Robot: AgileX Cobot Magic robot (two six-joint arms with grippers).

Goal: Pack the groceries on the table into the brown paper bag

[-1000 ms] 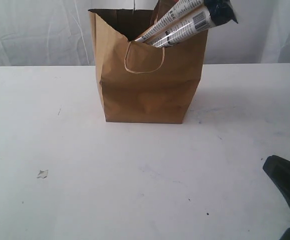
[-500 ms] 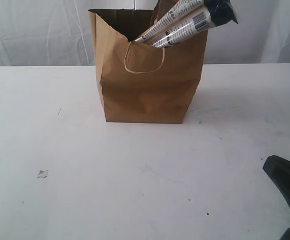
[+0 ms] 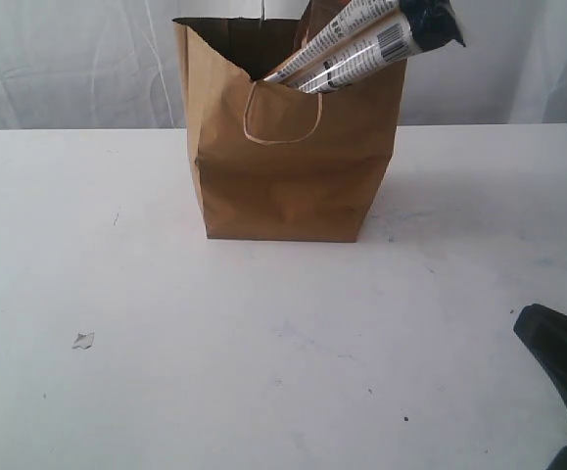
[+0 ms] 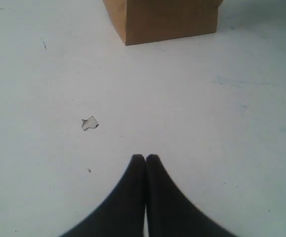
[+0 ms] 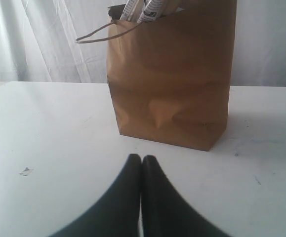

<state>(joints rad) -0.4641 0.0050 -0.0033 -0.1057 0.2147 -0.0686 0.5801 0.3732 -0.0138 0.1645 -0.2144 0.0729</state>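
Observation:
The brown paper bag [image 3: 288, 166] stands upright at the back middle of the white table [image 3: 165, 343]. Two long noodle packs [image 3: 361, 44] poke out of its top, leaning right. A pale cord handle [image 3: 281, 125] hangs on its front. No other groceries show on the table. My left gripper [image 4: 145, 157] is shut and empty, hovering over bare tabletop well short of the bag [image 4: 165, 19]. My right gripper [image 5: 141, 158] is shut and empty too, well above the table, facing the bag [image 5: 172, 84]. In the exterior view only a dark part of the right arm [image 3: 562, 367] shows at the lower right.
A small pale scrap [image 3: 83, 340] lies on the table at the front left, and the same scrap [image 4: 89, 123] appears in the left wrist view. White curtains [image 3: 68, 59] hang behind the table.

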